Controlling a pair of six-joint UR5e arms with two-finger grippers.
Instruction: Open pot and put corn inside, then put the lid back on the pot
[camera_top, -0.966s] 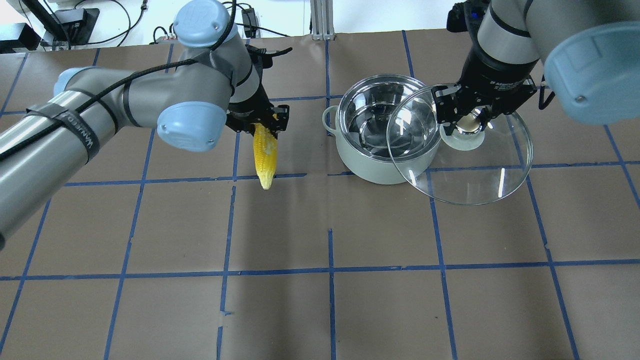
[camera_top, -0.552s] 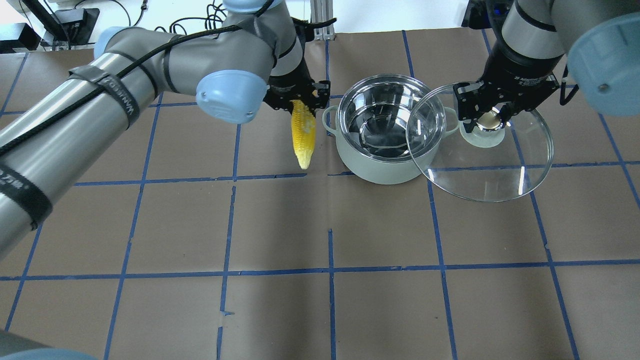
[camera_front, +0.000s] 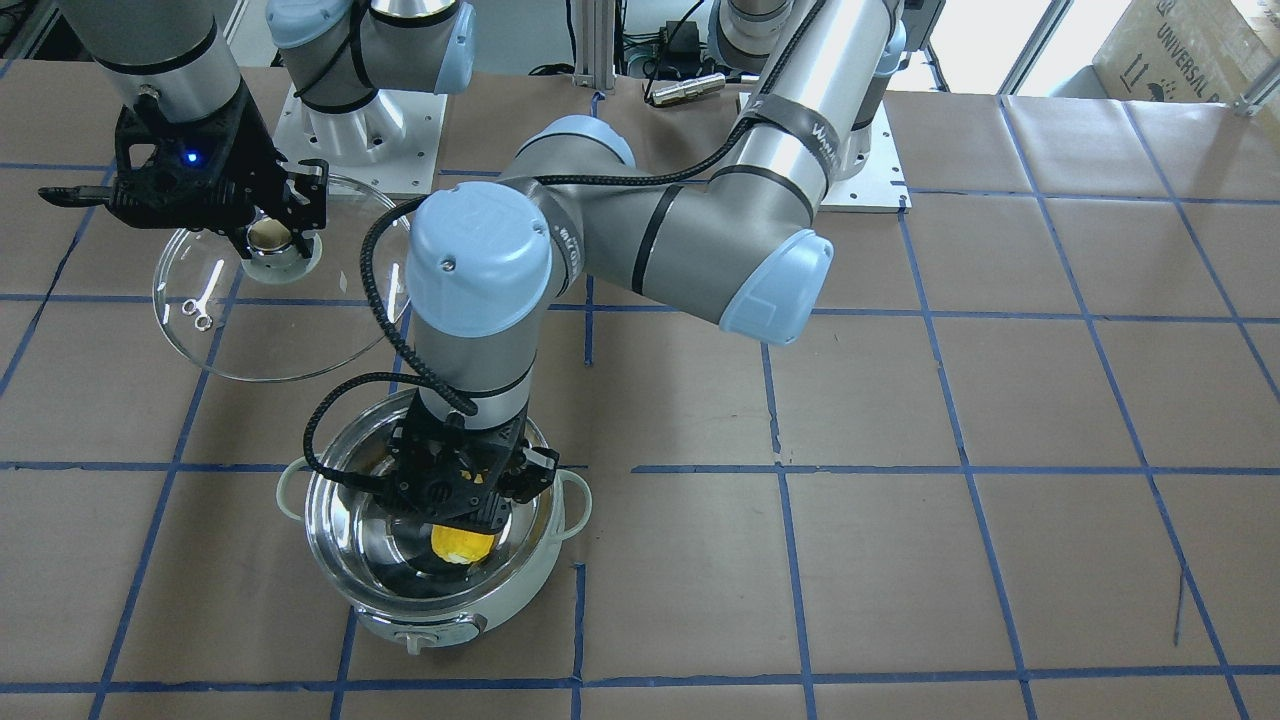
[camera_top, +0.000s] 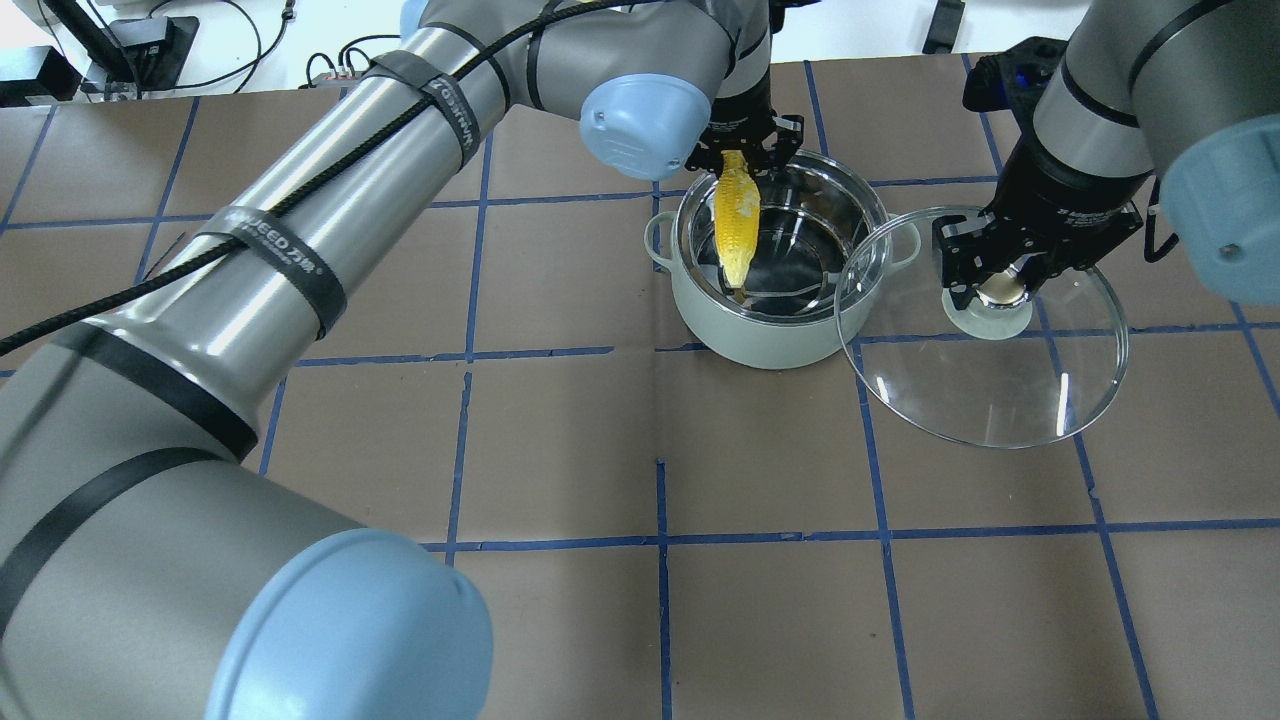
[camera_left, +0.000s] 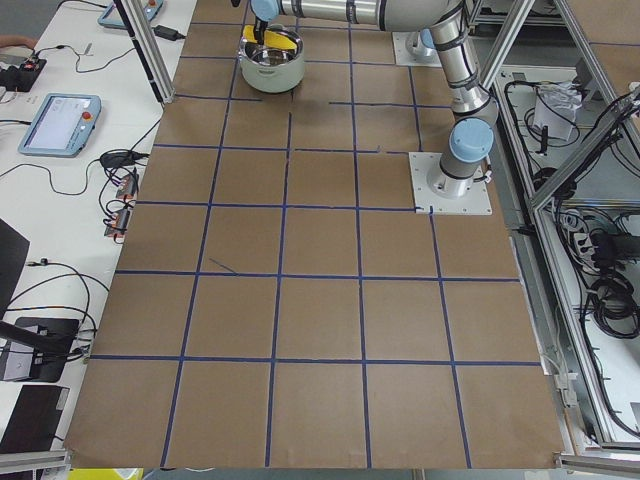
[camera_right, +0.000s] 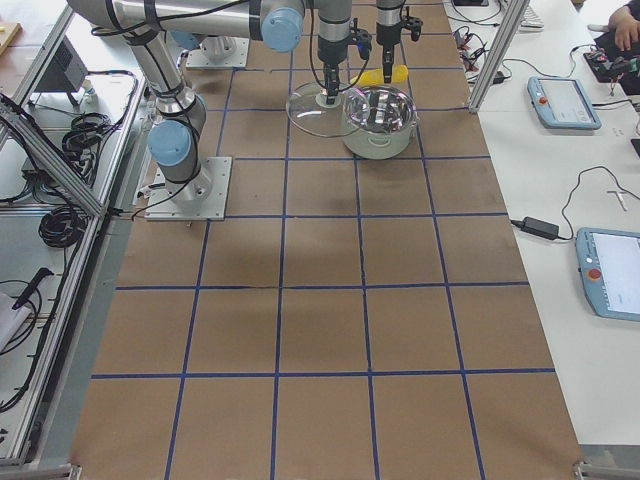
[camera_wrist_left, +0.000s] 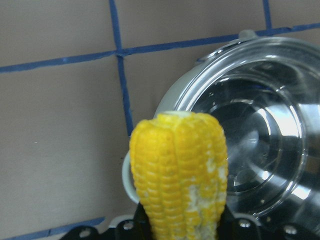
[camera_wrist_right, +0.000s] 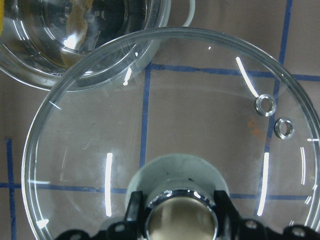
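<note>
now my left gripper (camera_top: 744, 152), clamped on the corn (camera_top: 735, 225), has swung it from beside the pot (camera_top: 770, 338) to hang tip-down over the open mouth, while my right gripper (camera_top: 1003, 290) grips the lid (camera_top: 1000, 395) off to the side, so letting go comes next.

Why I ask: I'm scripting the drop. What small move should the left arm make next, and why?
Probably lower the left gripper slightly: the corn hangs tip-down over the open pot, and the right gripper holds the lid aside.
</note>
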